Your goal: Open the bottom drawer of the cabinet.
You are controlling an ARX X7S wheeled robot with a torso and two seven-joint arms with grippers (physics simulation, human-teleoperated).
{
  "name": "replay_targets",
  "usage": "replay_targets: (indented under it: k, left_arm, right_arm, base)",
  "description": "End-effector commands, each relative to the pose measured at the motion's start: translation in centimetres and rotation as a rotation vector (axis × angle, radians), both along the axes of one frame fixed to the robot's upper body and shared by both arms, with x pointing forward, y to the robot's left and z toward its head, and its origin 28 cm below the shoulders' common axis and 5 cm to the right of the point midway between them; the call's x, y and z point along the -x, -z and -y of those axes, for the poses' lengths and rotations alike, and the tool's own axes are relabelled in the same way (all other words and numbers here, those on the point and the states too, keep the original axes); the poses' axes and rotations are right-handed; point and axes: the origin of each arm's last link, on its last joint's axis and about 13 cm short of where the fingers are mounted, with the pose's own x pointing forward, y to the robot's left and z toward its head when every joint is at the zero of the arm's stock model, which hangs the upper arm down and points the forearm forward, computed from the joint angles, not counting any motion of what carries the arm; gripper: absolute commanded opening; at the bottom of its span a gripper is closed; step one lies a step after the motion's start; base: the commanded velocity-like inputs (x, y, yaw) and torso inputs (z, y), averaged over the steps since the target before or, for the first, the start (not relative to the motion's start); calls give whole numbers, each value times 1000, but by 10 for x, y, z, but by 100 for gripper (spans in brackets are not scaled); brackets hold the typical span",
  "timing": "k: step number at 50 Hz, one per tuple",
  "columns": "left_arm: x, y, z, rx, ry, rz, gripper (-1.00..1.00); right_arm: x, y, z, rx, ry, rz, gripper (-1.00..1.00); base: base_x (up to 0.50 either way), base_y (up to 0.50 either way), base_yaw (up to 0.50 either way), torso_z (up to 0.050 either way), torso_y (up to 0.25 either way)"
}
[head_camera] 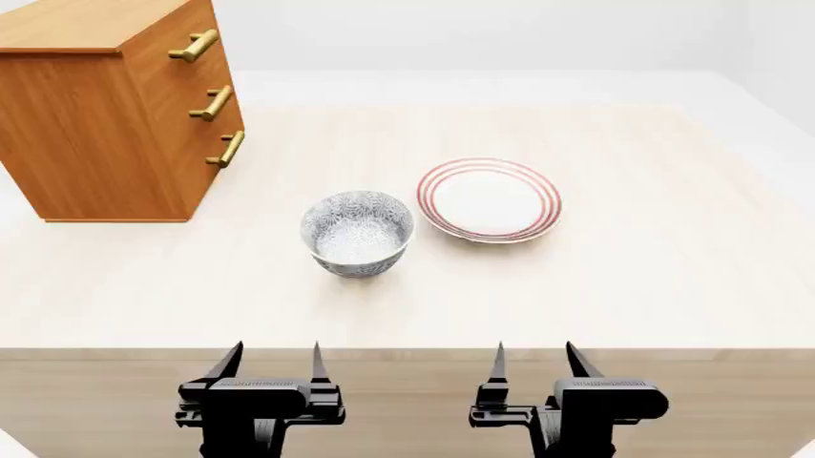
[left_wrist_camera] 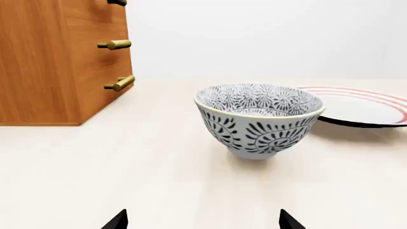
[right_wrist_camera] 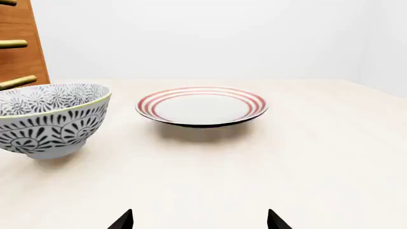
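The cabinet (head_camera: pixel 95 114) is an orange-brown wood chest at the table's far left, with three drawers, all shut. The bottom drawer (head_camera: pixel 214 170) has a brass bar handle (head_camera: pixel 231 149); the cabinet also shows in the left wrist view (left_wrist_camera: pixel 57 62) with that handle (left_wrist_camera: pixel 119 84) lowest. My left gripper (head_camera: pixel 270 358) is open and empty at the table's near edge, far from the cabinet. My right gripper (head_camera: pixel 535 358) is open and empty beside it. Their fingertips show in the wrist views, left gripper (left_wrist_camera: pixel 203 220), right gripper (right_wrist_camera: pixel 198 220).
A patterned grey bowl (head_camera: pixel 358 233) stands ahead and to the right of my left gripper. A white plate with red rings (head_camera: pixel 490 199) lies to its right. The pale table (head_camera: pixel 662 267) has its front edge just ahead of both grippers.
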Motion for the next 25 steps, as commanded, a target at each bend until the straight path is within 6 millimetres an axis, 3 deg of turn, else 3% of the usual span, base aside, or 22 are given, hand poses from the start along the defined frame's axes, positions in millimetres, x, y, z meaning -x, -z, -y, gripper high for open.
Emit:
replay_targets:
  k: [1, 12, 25]
  left_arm:
    - [0, 1, 1, -10, -5, -3, 100]
    - [-2, 3, 1, -23, -6, -11, 100]
    - [-2, 5, 1, -46, -7, -7, 100]
  right_arm:
    - [-1, 1, 0, 3, 6, -6, 100]
    - [-3, 3, -1, -18, -15, -43, 100]
    - [-3, 3, -3, 8, -3, -26, 100]
  base:
    - [0, 0, 0, 0, 0]
    - [0, 0, 0, 0, 0]
    - [0, 488, 0, 0, 0]
